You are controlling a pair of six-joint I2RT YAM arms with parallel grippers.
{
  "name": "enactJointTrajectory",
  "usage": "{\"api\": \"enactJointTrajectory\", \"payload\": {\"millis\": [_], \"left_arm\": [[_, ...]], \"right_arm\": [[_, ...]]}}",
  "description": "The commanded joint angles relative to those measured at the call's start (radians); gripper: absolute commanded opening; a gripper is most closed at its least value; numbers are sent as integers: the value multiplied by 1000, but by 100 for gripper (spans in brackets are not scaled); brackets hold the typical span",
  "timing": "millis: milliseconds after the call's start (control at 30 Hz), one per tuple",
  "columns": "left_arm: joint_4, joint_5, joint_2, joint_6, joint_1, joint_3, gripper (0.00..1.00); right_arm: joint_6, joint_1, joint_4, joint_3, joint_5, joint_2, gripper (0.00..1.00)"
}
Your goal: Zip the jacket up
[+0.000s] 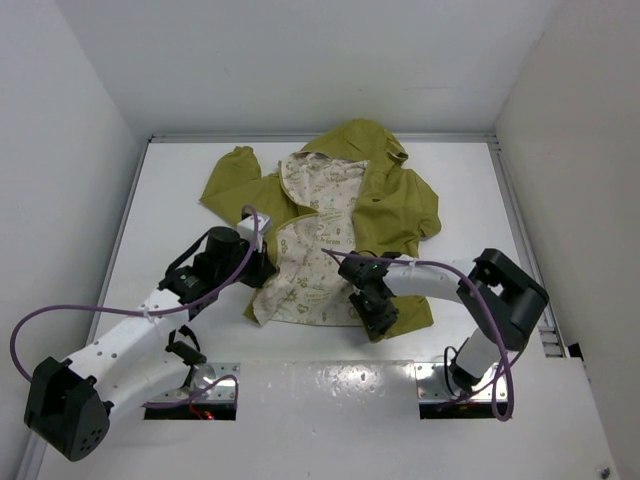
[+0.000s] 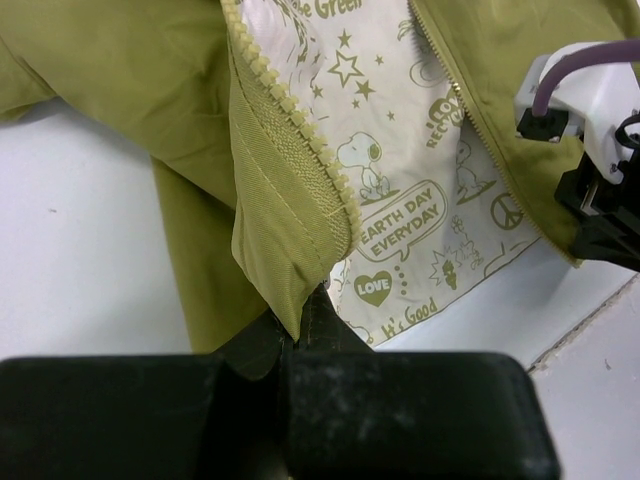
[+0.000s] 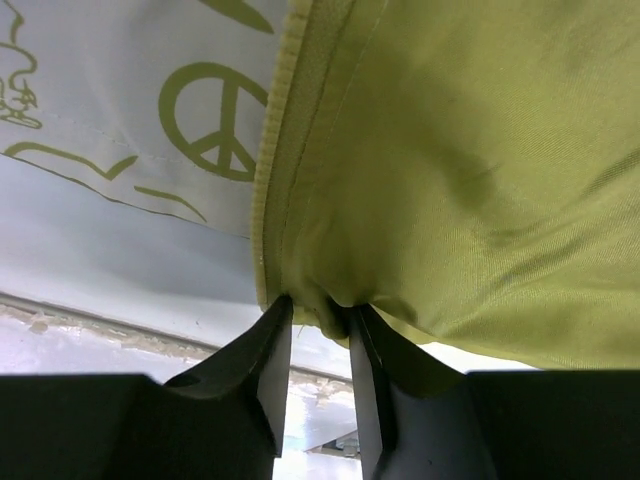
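Observation:
The olive-green jacket (image 1: 392,205) lies open on the white table, its cream printed lining (image 1: 312,245) facing up. My left gripper (image 1: 262,272) is shut on the bottom corner of the jacket's left front panel (image 2: 285,265), just below the zipper teeth (image 2: 290,112); its jaws (image 2: 298,325) meet on the fabric. My right gripper (image 1: 372,318) is at the bottom hem of the right front panel. In the right wrist view its fingertips (image 3: 320,315) pinch a small fold of the green hem (image 3: 470,170) beside the zipper edge.
White walls enclose the table on the left, back and right. The table's near edge strip (image 1: 330,375) runs between the arm bases. A purple cable (image 1: 60,315) loops off the left arm. The right gripper (image 2: 600,200) shows at the right of the left wrist view.

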Motion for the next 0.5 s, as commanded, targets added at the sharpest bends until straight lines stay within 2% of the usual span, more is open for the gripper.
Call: {"api": "enactJointTrajectory", "payload": {"millis": [0, 33, 133, 167, 233, 400, 467], "left_arm": [[32, -1, -24, -2, 7, -8, 0], [32, -1, -24, -2, 7, -8, 0], [41, -1, -24, -2, 7, -8, 0], [41, -1, -24, -2, 7, -8, 0], [41, -1, -24, -2, 7, -8, 0], [41, 31, -51, 9, 7, -18, 0], [55, 68, -83, 9, 7, -29, 0]], "right_arm": [[-6, -7, 163, -80, 17, 78, 30], [-14, -7, 155, -69, 16, 73, 32], [-13, -9, 163, -78, 17, 43, 16], [-17, -7, 168, -86, 17, 37, 8], [-26, -9, 165, -86, 17, 44, 2], [-62, -9, 172, -98, -47, -52, 0], [-92, -9, 178, -105, -100, -169, 0]]}}
